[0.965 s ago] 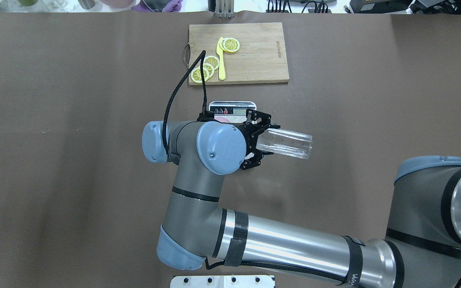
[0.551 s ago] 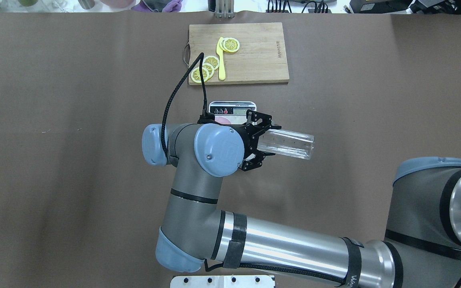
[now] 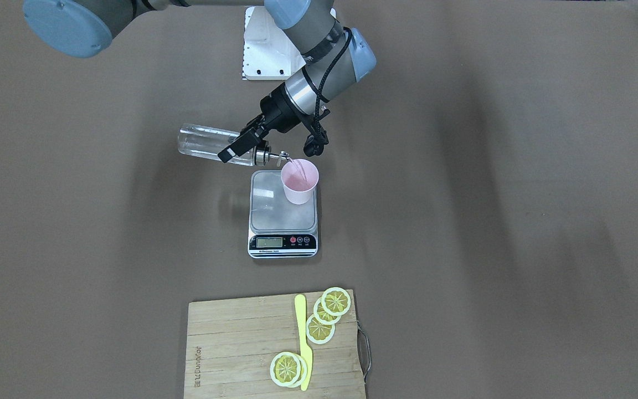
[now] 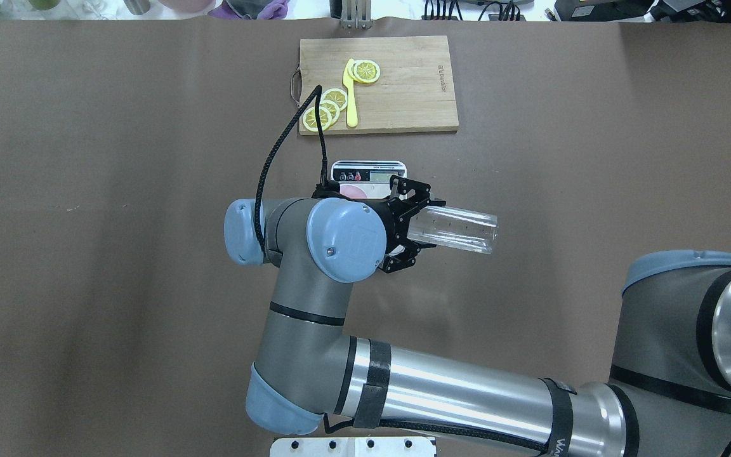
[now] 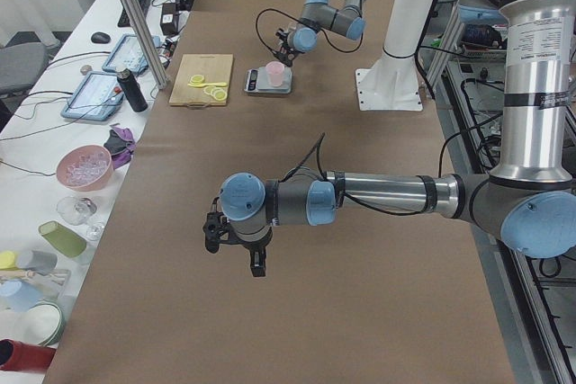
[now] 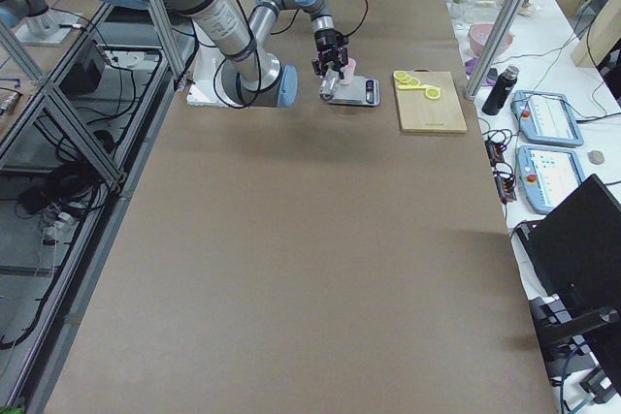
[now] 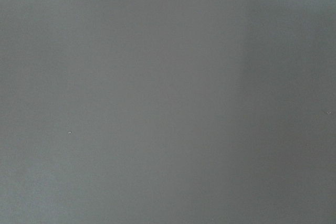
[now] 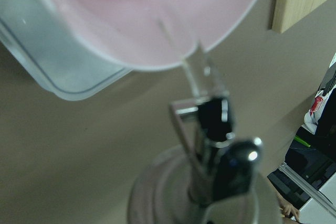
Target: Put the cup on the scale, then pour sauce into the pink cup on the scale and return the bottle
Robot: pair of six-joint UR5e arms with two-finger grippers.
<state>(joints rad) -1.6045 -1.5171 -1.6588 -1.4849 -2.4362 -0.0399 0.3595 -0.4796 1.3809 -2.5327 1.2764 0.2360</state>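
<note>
My right gripper (image 3: 240, 146) is shut on the clear glass bottle (image 3: 202, 141) near its neck and holds it tipped almost level. The metal pourer spout (image 8: 210, 114) is at the rim of the pink cup (image 3: 299, 180). A thin clear stream of sauce (image 8: 173, 40) runs into the cup. The cup stands on the back right corner of the scale (image 3: 274, 213) as the front-facing view shows it. In the overhead view my wrist hides most of the cup (image 4: 353, 189) and scale (image 4: 368, 171). My left gripper (image 5: 232, 249) hovers far off over bare table; I cannot tell whether it is open.
A wooden cutting board (image 3: 230, 343) with lemon slices and a yellow knife (image 3: 301, 338) lies beyond the scale. A white base plate (image 3: 263, 44) sits by the robot. The left wrist view shows only brown table.
My right wrist has turned slightly; the bottle stays tipped over the cup in nearly the same place.
</note>
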